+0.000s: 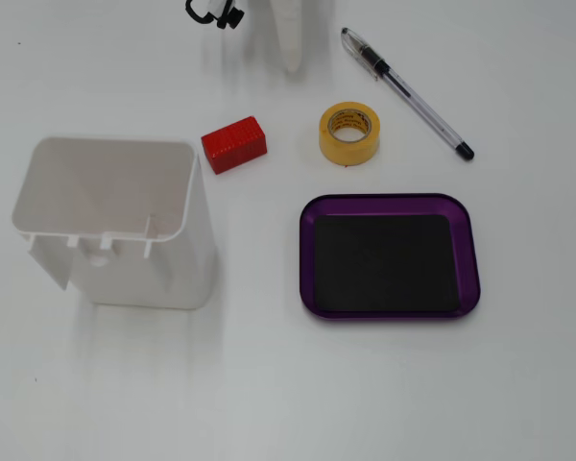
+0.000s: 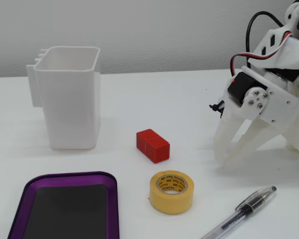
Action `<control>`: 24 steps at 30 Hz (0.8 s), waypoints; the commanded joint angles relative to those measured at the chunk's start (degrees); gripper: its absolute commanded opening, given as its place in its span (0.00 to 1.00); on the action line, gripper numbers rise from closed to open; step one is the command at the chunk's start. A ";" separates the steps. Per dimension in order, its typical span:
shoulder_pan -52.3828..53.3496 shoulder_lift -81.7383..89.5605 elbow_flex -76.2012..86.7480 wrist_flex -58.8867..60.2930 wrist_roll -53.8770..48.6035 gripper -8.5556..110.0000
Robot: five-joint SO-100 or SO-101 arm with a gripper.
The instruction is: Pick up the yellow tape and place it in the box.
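The yellow tape (image 1: 349, 133) lies flat on the white table, its tan core facing up. It sits just beyond the far edge of the purple tray (image 1: 390, 201) with the black mat. In the other fixed view the tape (image 2: 172, 191) is to the right of the tray (image 2: 70, 176). My gripper (image 2: 223, 158) points down at the table to the right of the tape and behind it. Its fingertips are together and it holds nothing. In the view from above only its white fingers (image 1: 291, 58) show at the top edge, clear of the tape.
A red block (image 1: 234, 144) lies left of the tape. A tall white container (image 1: 115, 221) stands at the left. A clear pen (image 1: 406, 91) lies diagonally to the right of the gripper and tape. In the low view the pen (image 2: 239, 214) lies at the front right.
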 commanded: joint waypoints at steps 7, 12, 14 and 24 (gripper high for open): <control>0.00 6.06 0.09 -0.44 0.35 0.07; 0.00 6.06 0.09 -0.44 0.35 0.07; 0.00 6.06 0.09 -0.44 0.35 0.07; 0.09 5.45 -3.52 -7.56 -5.63 0.07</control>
